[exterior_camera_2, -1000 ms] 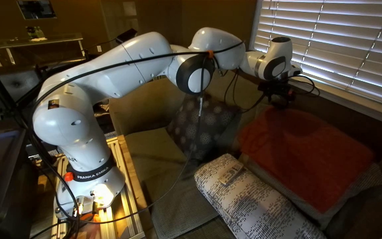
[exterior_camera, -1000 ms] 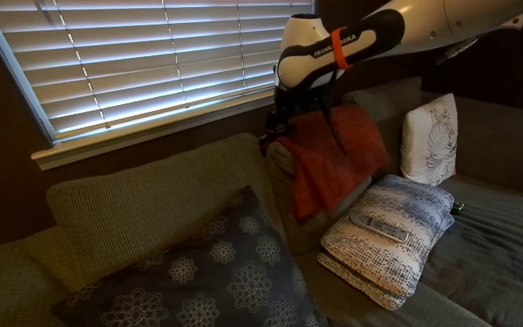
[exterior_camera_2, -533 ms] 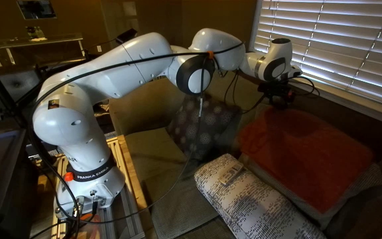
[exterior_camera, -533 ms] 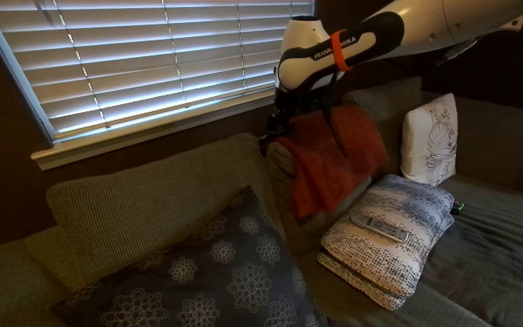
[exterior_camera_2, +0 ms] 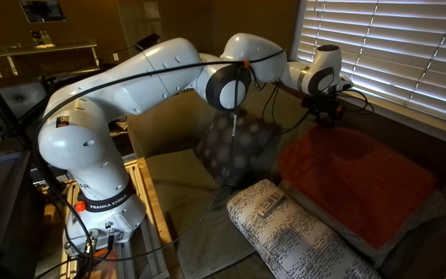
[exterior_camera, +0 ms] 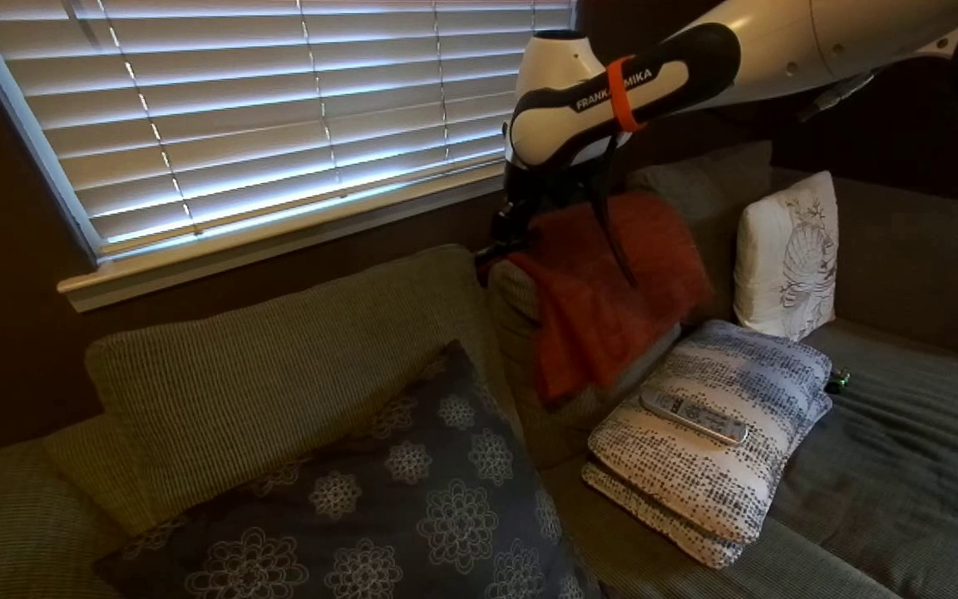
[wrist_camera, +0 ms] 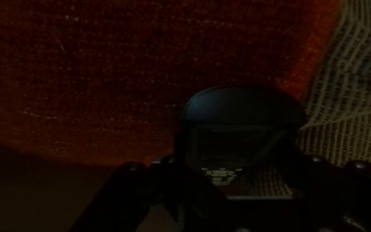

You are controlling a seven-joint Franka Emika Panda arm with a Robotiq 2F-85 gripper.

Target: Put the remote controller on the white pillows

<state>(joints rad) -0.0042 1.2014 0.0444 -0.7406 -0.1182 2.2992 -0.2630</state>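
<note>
A black remote controller (wrist_camera: 243,106) fills the middle of the wrist view, its rounded end towards the camera and pale buttons lower down. My gripper (wrist_camera: 233,148) is shut on it, a finger along each side. In both exterior views the gripper (exterior_camera: 512,233) (exterior_camera_2: 326,110) hangs just above the blanket-covered sofa back by the window; the held remote is too dark to make out there. The white pillows (exterior_camera: 695,499) (exterior_camera_2: 304,244) lie stacked flat on the seat, lower down and apart from the gripper. A grey remote (exterior_camera: 695,416) (exterior_camera_2: 270,202) rests on top of them.
Under the gripper is an orange-red blanket (exterior_camera: 612,299) (exterior_camera_2: 354,186). A dark grey cushion (exterior_camera: 379,516) with pale circles leans on the sofa. A printed white cushion (exterior_camera: 787,258) stands behind the pillows. The window sill (exterior_camera: 296,241) runs close to the wrist. Cables hang along the arm.
The wrist has sunk very slightly. My gripper's fingers have drawn together onto the remote controller. The pillows and the grey remote have not moved.
</note>
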